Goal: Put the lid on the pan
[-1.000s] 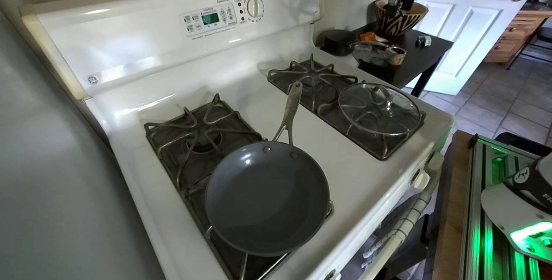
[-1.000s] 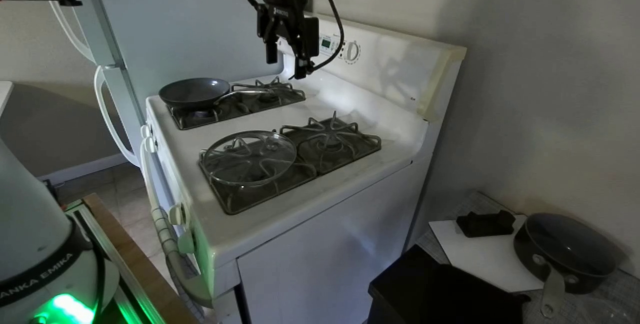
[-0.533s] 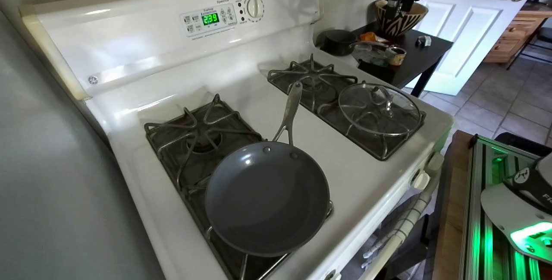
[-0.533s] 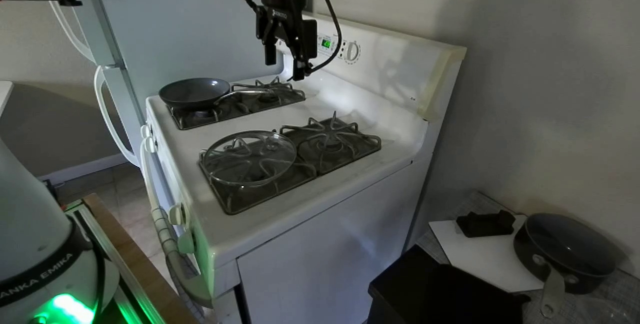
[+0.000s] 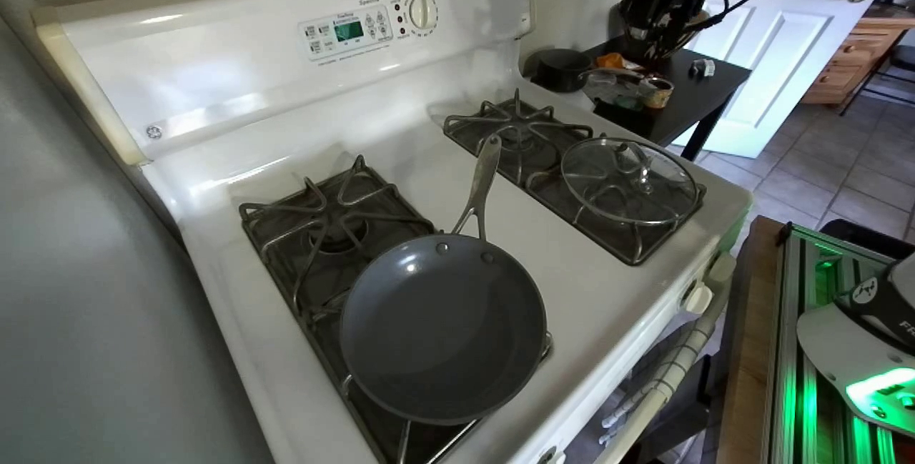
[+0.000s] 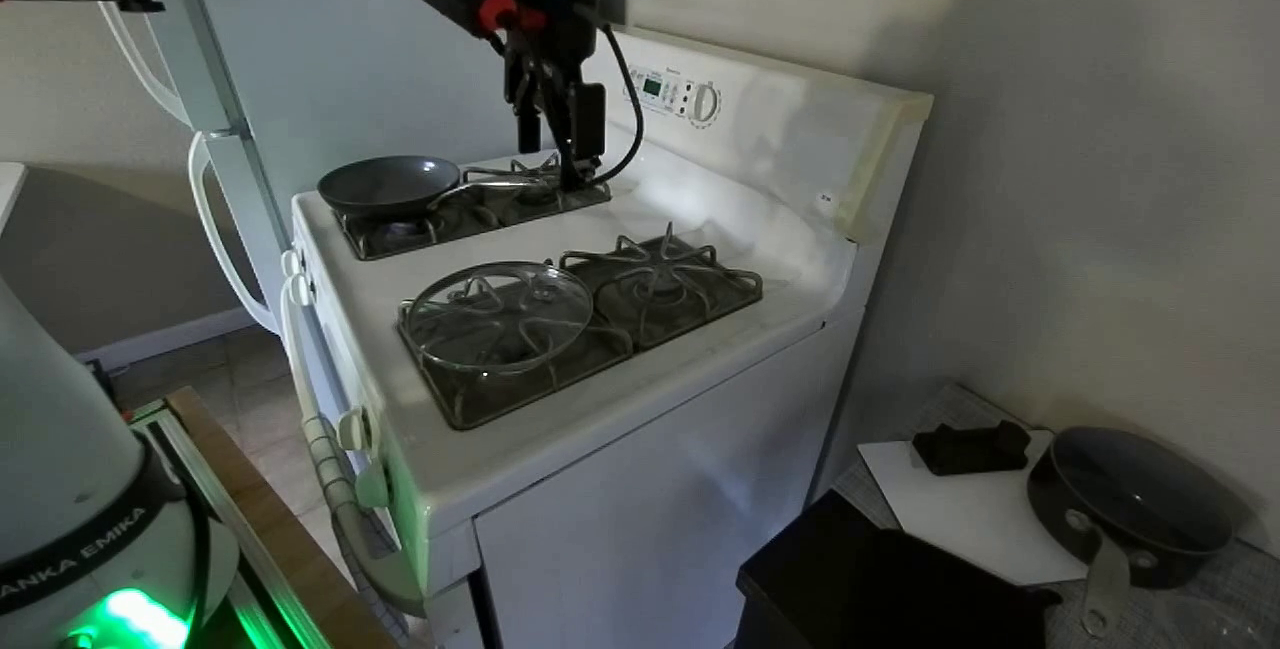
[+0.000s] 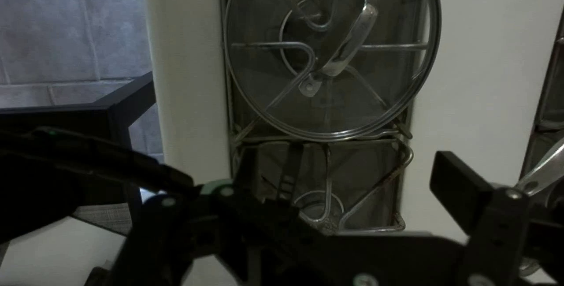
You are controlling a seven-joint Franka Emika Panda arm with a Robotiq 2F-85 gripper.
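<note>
1. The surface is the top of a white stove, with dark burner grates along both sides.
2. The lid, clear glass with a thin metal rim and an arched metal handle on top, lies on a front grate, handle side up.
3. The pan, round and dark grey, sits uncovered on the opposite front grate; its long metal handle points toward the control panel.
4. Pan and lid are well apart, a strip of white surface between them.
5. The black gripper hangs in the air above the stove, pointing down, its two fingers spread with a gap between.
6. Beside the stove, a dark saucepan stands by a white sheet.
</note>
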